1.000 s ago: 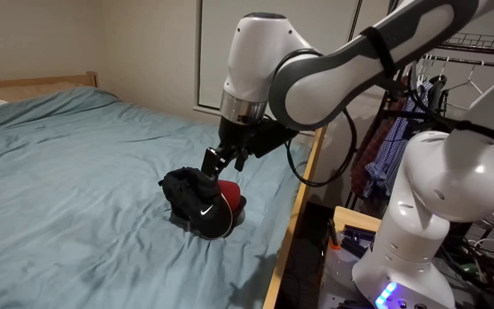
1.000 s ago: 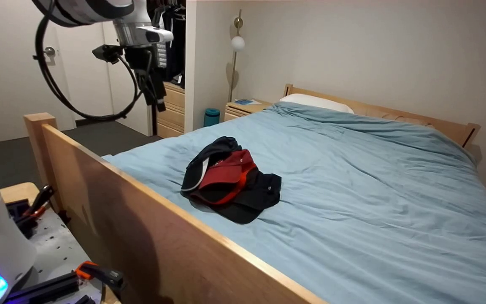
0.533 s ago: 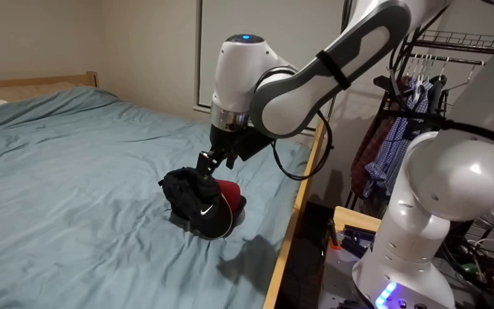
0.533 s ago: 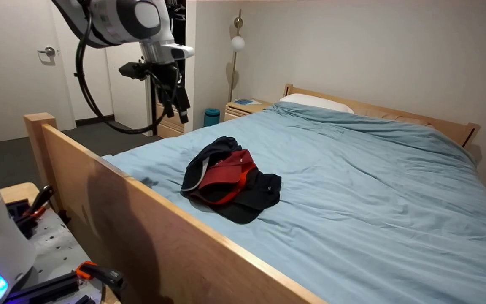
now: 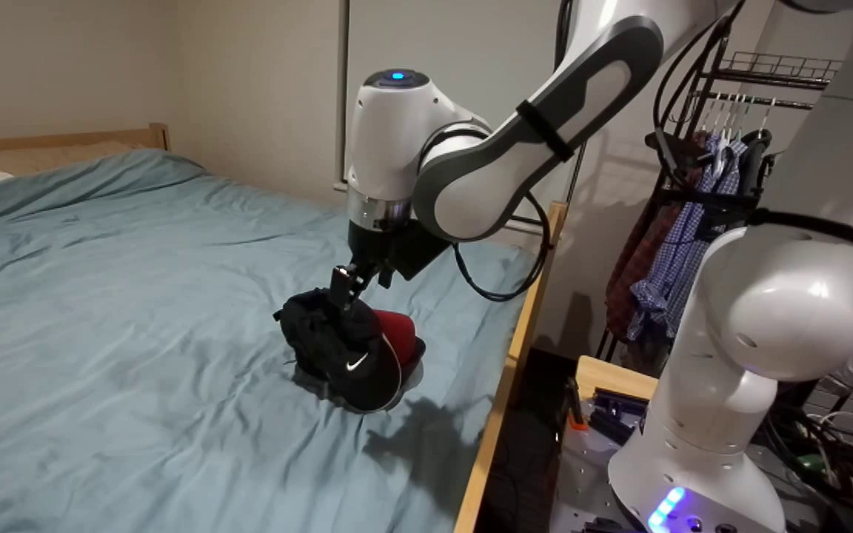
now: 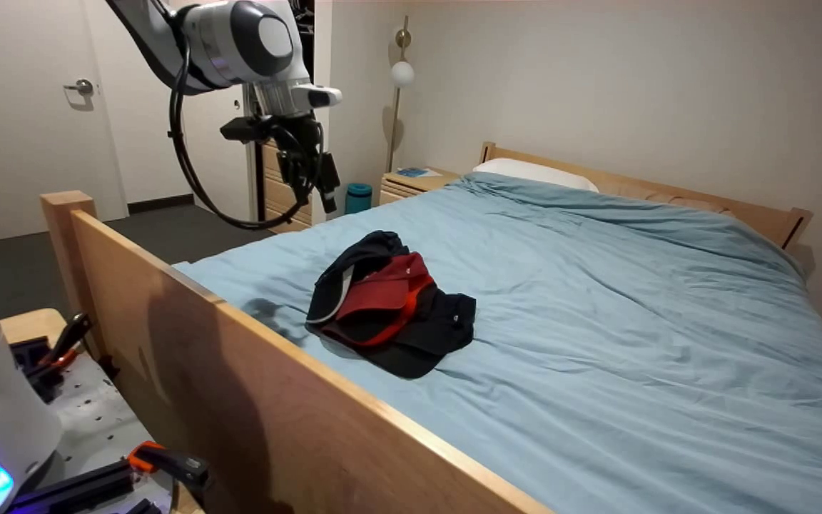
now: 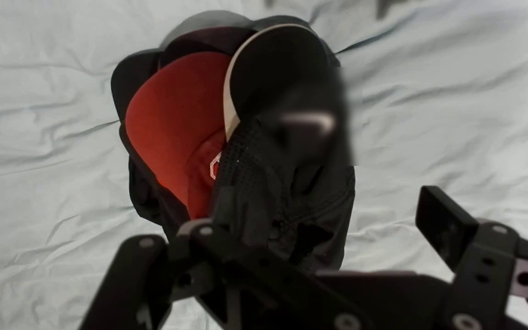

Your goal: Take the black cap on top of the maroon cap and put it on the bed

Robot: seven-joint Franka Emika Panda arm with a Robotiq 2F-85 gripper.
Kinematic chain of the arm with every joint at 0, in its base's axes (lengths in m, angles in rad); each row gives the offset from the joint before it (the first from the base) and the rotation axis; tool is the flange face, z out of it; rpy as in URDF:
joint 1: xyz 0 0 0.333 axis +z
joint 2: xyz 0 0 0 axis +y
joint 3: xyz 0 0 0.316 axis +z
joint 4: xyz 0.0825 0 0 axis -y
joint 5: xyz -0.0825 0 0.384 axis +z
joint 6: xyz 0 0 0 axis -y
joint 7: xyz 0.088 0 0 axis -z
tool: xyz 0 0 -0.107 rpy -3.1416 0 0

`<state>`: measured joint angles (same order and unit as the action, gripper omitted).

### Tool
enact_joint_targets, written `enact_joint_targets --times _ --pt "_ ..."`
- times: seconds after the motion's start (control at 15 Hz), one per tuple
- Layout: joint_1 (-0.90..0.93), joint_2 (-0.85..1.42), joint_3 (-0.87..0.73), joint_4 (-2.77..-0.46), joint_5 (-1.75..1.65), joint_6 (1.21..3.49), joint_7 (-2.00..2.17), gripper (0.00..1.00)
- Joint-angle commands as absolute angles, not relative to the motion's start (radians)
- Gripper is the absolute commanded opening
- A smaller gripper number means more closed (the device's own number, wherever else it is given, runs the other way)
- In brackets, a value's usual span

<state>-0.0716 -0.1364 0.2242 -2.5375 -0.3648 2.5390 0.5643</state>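
Observation:
The black cap [image 5: 323, 344] with a small white mark and a pale-edged brim leans on the maroon cap [image 5: 395, 333] on the bed [image 5: 138, 355]. Both caps also show in an exterior view, the black cap [image 6: 362, 255] at the left and the maroon cap [image 6: 382, 289] beside it. In the wrist view the black cap [image 7: 255, 183] partly covers the maroon cap [image 7: 177, 110]. My gripper [image 5: 362, 287] is open and empty, above and apart from the caps. In the wrist view the gripper [image 7: 328, 206] has wide-spread fingers, the left one over the black cap, the right one over bare sheet.
Another dark cap [image 6: 447, 321] lies under and beside the maroon cap. The wooden footboard [image 6: 297, 371] stands between the robot base and the bed. A clothes rack [image 5: 693, 185] stands behind the arm. A nightstand [image 6: 422, 180] and lamp [image 6: 402, 73] are beyond the bed.
My gripper has moved down and out over the bed, to the left in an exterior view and to the right in another. The caps have not moved.

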Motion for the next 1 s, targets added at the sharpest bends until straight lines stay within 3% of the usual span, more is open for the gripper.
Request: enact_joint_targets --times 0.0,0.53,0.67,0.73,0.8,0.93 --pt "-0.069 -0.051 0.180 -2.492 -0.436 2.558 0.608 1.00" --pt "0.000 0.161 0.060 -2.375 -0.431 2.664 0.507 1.00" --pt "0.026 0.198 0.036 -2.351 -0.420 2.681 0.498 0.74" --pt "0.038 0.211 0.025 -2.342 -0.417 2.683 0.496 0.69" --pt "0.050 0.220 0.012 -2.335 -0.417 2.683 0.500 0.87" --pt "0.075 0.230 -0.020 -2.325 -0.438 2.684 0.525 0.96"
